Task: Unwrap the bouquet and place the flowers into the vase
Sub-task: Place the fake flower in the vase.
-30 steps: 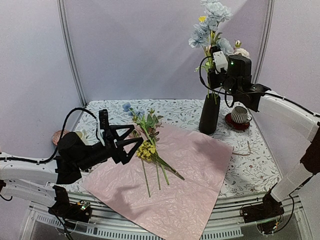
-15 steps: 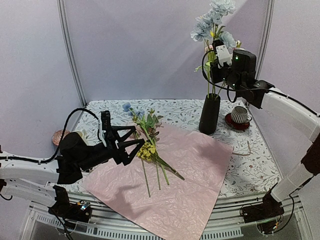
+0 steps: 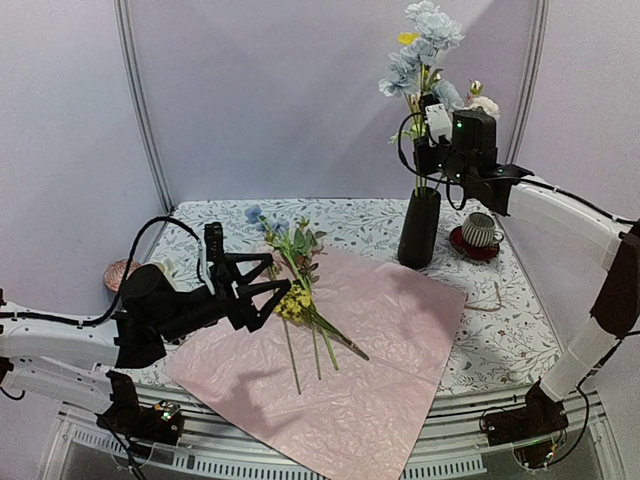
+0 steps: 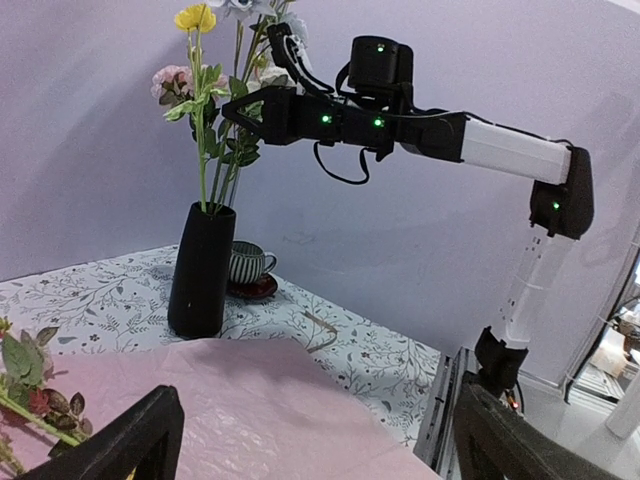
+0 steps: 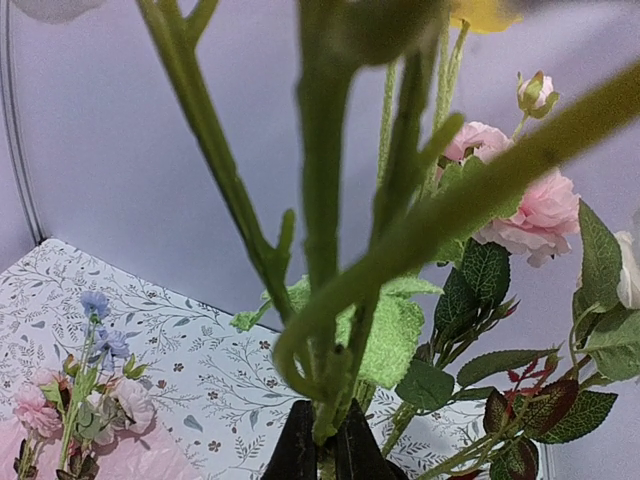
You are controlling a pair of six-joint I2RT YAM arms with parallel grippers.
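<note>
Paper (image 3: 390, 330) lies unwrapped. My right gripper (image 5: 327, 445) pinches flowers (image 3: 425, 40) apparently standing in the vase (image 3: 419, 230); my left gripper (image 3: 280, 272), spread wide, hovers beside the remaining stems (image 3: 295, 300) still to move.

The vase (image 3: 419, 229) is showing matte black; the flowers (image 3: 423, 40) rising from it are showing pale blue, yellow, pink and cream heads on green stems; the loose flowers (image 3: 293, 298) are showing a yellow cluster, small blue blooms and green leaves; the wrapping paper (image 3: 390, 330) is showing a crinkled pale pink; the tablecloth (image 3: 505, 340) is carrying a grey-green leaf-and-sprig print on white; the cup (image 3: 480, 229) is wearing dark and white ribs above a red saucer (image 3: 470, 248); the right arm (image 3: 565, 215) is showing white links with black joints; the backdrop (image 3: 280, 100) is glowing pale lilac.
</note>
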